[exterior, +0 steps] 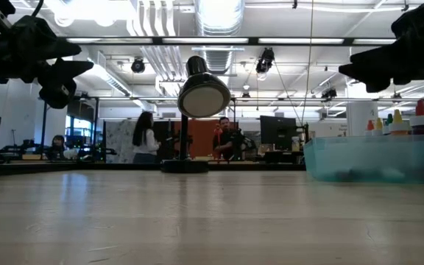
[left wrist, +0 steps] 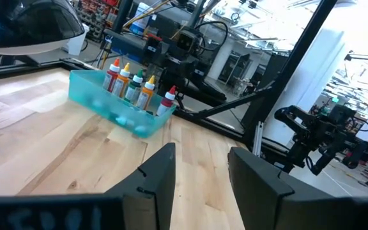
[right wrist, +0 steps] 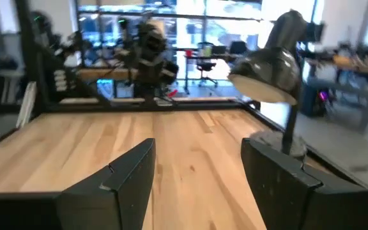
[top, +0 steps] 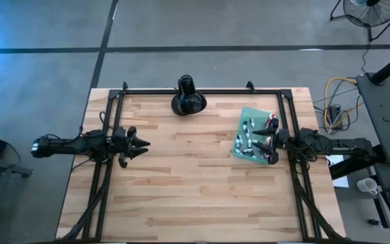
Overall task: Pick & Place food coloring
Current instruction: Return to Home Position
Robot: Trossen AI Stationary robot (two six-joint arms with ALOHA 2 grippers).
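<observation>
1. Bottles stand upright in the bin at the table's 3 o'clock; placing looks finished to me.
2. Right gripper hangs over the bin's 3 o'clock edge, fingers apart, empty; I'd lift before homing, to spare the bottles.
3. Left gripper waits at 9 o'clock, fingers apart, out of the way.

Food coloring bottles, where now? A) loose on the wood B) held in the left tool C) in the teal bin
C: the small capped food coloring bottles stand in the translucent teal plastic bin; the left tool and right tool are open and empty.
</observation>
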